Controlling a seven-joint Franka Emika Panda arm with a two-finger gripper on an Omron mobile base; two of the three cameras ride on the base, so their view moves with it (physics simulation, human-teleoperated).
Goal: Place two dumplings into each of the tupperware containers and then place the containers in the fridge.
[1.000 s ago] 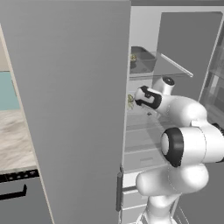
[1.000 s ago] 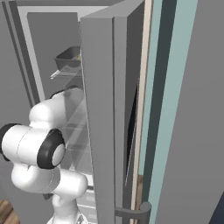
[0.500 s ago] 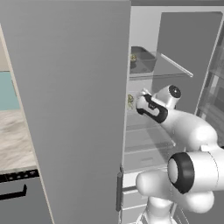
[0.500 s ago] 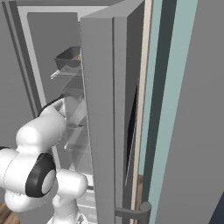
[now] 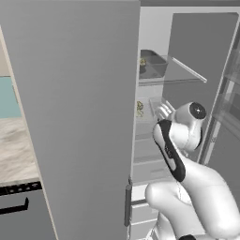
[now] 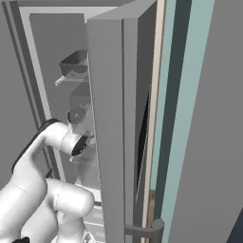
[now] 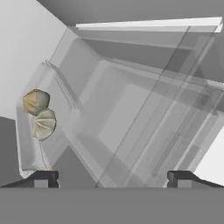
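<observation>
Fridge door [image 5: 75, 117] open at left, hiding part of interior. Upper glass shelf [image 5: 180, 79]: first tupperware container [image 5: 152, 65] with dumplings inside. Shelf below: second tupperware container [image 7: 127, 127], two dumplings [image 7: 39, 113] touching, tucked in one corner. Gripper [image 7: 111, 177] just outside container, fingertips [image 7: 43, 177] spread wide, nothing between. Judged step: second container set down and let go; placing apparently complete. Next move calls for straight pull-back out of fridge, clear of shelf edge and door, without nudging container.
</observation>
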